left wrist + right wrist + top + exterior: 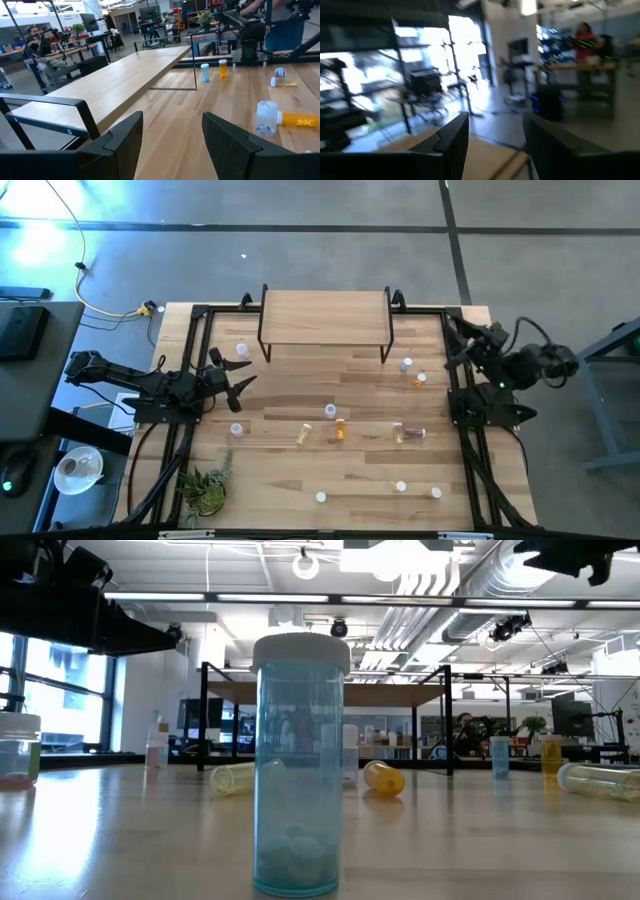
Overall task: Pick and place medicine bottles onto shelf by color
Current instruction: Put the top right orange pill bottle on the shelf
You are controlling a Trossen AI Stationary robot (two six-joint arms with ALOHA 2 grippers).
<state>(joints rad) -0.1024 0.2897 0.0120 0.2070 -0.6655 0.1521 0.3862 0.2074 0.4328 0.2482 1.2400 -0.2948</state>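
Bottles [330,412] lie scattered on the bench [300,480]; the shelf [324,318] is bare. Left end effector [243,372], released, hovers near the shelf's left end; right end effector [495,145], released, is in motion. Next, I judge: descend over one bottle.

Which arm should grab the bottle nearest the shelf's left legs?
Left. The left gripper is open over the table, close to that bottle by the shelf. The right gripper is moving at the table's far right edge.
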